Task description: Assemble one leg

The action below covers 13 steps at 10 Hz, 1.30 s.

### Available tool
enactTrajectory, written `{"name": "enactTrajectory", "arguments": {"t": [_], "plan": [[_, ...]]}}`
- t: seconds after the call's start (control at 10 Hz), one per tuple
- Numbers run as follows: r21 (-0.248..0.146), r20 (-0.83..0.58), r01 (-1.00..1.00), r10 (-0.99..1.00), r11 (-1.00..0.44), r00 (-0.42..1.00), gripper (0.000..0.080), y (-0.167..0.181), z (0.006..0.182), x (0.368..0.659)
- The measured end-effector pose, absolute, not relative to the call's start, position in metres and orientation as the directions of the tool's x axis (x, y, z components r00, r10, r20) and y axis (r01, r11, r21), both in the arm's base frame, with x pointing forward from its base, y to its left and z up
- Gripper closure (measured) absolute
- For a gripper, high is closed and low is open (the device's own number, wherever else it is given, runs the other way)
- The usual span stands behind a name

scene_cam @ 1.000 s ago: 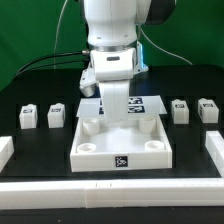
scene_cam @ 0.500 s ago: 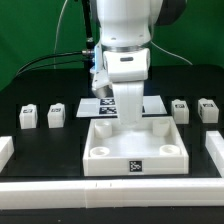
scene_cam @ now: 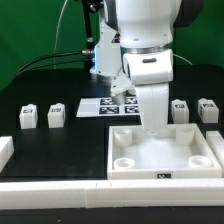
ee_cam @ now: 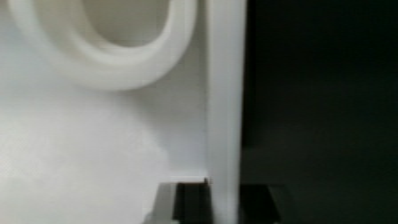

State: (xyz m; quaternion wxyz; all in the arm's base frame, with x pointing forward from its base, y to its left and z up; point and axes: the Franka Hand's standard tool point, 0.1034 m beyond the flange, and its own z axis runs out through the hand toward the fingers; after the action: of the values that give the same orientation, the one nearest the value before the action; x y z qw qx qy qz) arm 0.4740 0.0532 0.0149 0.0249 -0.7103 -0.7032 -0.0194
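Four small white legs stand on the black table: two at the exterior view's left (scene_cam: 28, 117) (scene_cam: 57, 114) and two at its right (scene_cam: 181, 109) (scene_cam: 208, 109). My gripper (scene_cam: 152, 128) touches none of them. It is shut on the back wall of the large white square panel (scene_cam: 165, 158), which lies at the front right. In the wrist view the panel's thin wall (ee_cam: 221, 100) runs between my two dark fingertips (ee_cam: 189, 204), with my gripper (ee_cam: 219, 204) closed around it. One round corner socket (ee_cam: 125, 50) shows beside the wall.
The marker board (scene_cam: 105, 105) lies flat behind the panel, partly hidden by the arm. White rails border the table at the front (scene_cam: 50, 190), the left (scene_cam: 5, 150) and the right (scene_cam: 216, 146). The panel's right corner is close to the right rail.
The arm has moved toward the exterior view's right and front, and the panel has slid with it from the centre to the front right.
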Motion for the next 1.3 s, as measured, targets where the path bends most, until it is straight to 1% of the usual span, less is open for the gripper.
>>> {"name": "enactTrajectory", "arguments": {"t": [0.2, 0.6, 0.7, 0.8, 0.9, 1.0, 1.1, 1.2, 1.3], "plan": [[0.002, 0.07, 1.0, 0.997, -0.021, 0.021, 0.0739, 0.0624, 0.0154, 0.4831], [0.002, 0.071, 0.998, 0.996, -0.055, 0.055, 0.0739, 0.0618, 0.0154, 0.4827], [0.0, 0.07, 0.998, 0.996, -0.056, 0.056, 0.0559, 0.0615, 0.0147, 0.4814], [-0.001, 0.07, 0.998, 0.996, -0.056, 0.056, 0.0422, 0.0611, 0.0146, 0.4812], [-0.001, 0.07, 0.998, 0.996, -0.057, 0.057, 0.0422, 0.0611, 0.0147, 0.4808], [-0.002, 0.07, 0.998, 0.996, -0.059, 0.059, 0.023, 0.0613, 0.0148, 0.4804], [-0.002, 0.07, 0.998, 0.996, -0.06, 0.06, 0.0174, 0.0619, 0.0149, 0.4804], [-0.002, 0.07, 0.998, 0.996, -0.06, 0.06, 0.0174, 0.0622, 0.0149, 0.4803], [-0.001, 0.07, 0.998, 0.996, -0.06, 0.06, 0.0155, 0.0624, 0.0152, 0.4803]]}}
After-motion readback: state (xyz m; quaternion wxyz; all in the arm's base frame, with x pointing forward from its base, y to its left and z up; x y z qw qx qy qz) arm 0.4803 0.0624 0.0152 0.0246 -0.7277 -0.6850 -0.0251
